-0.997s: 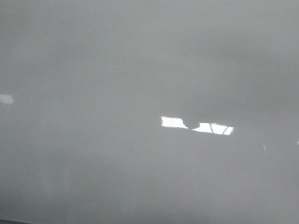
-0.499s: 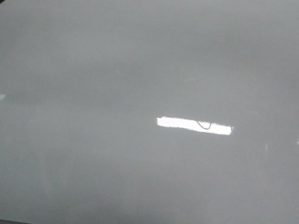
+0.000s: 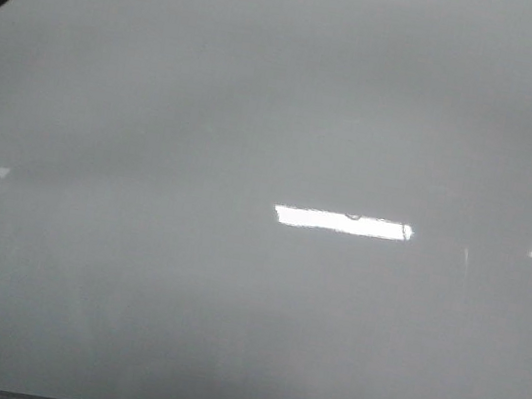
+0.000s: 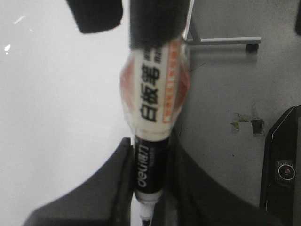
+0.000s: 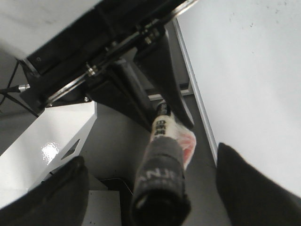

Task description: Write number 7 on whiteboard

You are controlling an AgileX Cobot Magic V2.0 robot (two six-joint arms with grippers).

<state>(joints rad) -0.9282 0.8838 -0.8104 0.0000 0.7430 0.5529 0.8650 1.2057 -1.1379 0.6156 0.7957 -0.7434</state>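
The left pincer (image 4: 146, 207) grips a marker (image 4: 153, 136); the right pincer is open; the whiteboard (image 3: 280, 111) carries no 7.

glossy pale grey-white whiteboard (image 3: 260, 108), bright white rectangular reflections, thin grey metal strip on near edge | black-bodied marker pen (image 4: 151, 141) with white label, black Chinese characters, orange trim, clear wrap tinted reddish | black foam-padded left gripper (image 4: 146, 188) | black padded right gripper (image 5: 155, 188) | grey floor (image 4: 225, 84), dark scuff marks
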